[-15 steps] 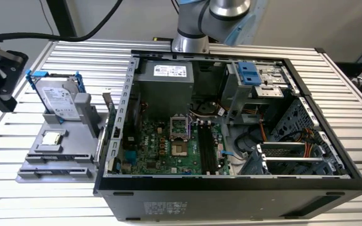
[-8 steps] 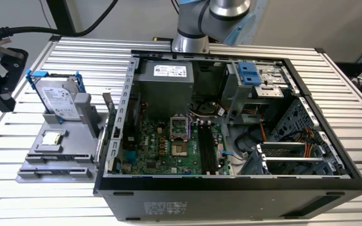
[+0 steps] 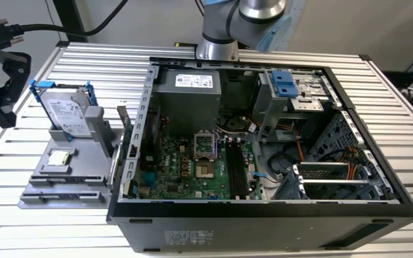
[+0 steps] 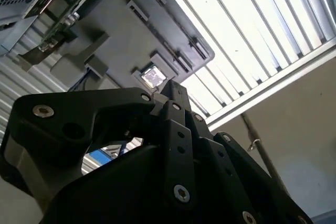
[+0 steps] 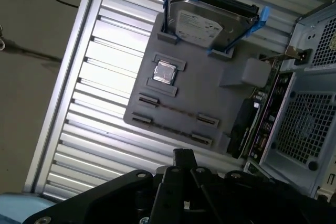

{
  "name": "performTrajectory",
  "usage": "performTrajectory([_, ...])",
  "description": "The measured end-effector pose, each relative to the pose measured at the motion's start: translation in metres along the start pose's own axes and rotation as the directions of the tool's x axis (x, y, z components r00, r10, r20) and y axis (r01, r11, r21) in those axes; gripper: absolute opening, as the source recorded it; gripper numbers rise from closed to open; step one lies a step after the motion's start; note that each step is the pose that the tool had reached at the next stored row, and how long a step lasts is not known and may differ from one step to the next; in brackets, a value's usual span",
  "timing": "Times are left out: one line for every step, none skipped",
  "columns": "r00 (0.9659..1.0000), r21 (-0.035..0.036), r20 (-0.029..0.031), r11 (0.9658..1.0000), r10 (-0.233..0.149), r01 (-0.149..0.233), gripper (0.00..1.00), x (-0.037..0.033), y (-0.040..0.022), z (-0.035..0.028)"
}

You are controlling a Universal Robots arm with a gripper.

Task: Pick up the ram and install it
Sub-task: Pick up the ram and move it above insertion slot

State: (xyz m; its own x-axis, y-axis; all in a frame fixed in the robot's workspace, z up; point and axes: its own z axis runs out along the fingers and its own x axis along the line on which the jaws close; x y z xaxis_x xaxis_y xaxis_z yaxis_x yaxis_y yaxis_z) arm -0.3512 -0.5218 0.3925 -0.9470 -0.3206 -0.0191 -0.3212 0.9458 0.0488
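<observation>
In both wrist views the claw (image 5: 184, 158) (image 4: 176, 92) hangs apart from the gray holder (image 5: 210, 95). It sits off the holder's end farthest from the hard drive (image 5: 210, 22), tip aimed at that end. It is pressed together.

For the ram (image 5: 173, 111), my best match is a thin dark reddish line seen edge-on. It runs between 2 small clips on the holder, on the claw's side of the CPU chip (image 5: 166, 73). A 2nd line just like it lies parallel, nearer the holder's edge, between 2 more clips. Board face, chips and label can't be read from this angle, so these could be bare grooves. Marking it low confidence.

Rest of the holder: the hard drive is silver with a blue frame, propped tilted at the holder's far end. The CPU chip lies flat in a recess between the drive and the 2 lines. A green card (image 5: 265, 108) with a black block on it stands on edge along the holder's side that faces the computer case (image 3: 264, 215).

In the exterior view the holder lies on the slatted metal surface (image 3: 20, 236), with the open case just beside it on the exterior view's right. Inside the case the motherboard (image 3: 185, 172) lies flat, its long black slots (image 3: 236, 172) side by side. They are too dark for me to tell whether a stick sits in any. The arm's base (image 3: 217, 48) stands past the case's far side, well apart from the holder.
</observation>
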Motion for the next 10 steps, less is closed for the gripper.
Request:
performTrajectory([0.9999, -0.0002, -0.0005, 0.9999, -0.011, 0.011, 0.00, 0.0000, 0.0000, 0.0000])
performTrajectory([0.9998, -0.0003, -0.0011, 0.9998, -0.021, 0.021, 0.00, 0.0000, 0.0000, 0.0000])
performTrajectory([0.9995, -0.0006, -0.0015, 0.9995, -0.031, 0.031, 0.00, 0.0000, 0.0000, 0.0000])
performTrajectory([0.9992, -0.0007, -0.0019, 0.9992, -0.039, 0.039, 0.00, 0.0000, 0.0000, 0.0000])
performTrajectory([0.9989, -0.0009, -0.0023, 0.9989, -0.047, 0.047, 0.00, 0.0000, 0.0000, 0.0000])
performTrajectory([0.9985, -0.0011, -0.0026, 0.9985, -0.054, 0.054, 0.00, 0.0000, 0.0000, 0.0000])
performTrajectory([0.9981, -0.0012, -0.0030, 0.9981, -0.062, 0.062, 0.00, 0.0000, 0.0000, 0.0000])
performTrajectory([0.9976, -0.0014, -0.0034, 0.9976, -0.069, 0.069, 0.00, 0.0000, 0.0000, 0.0000])
performTrajectory([0.9970, -0.0016, -0.0037, 0.9971, -0.077, 0.077, 0.00, 0.0000, 0.0000, 0.0000])
performTrajectory([0.9965, -0.0017, -0.0040, 0.9965, -0.084, 0.084, 0.00, 0.0000, 0.0000, 0.0000])
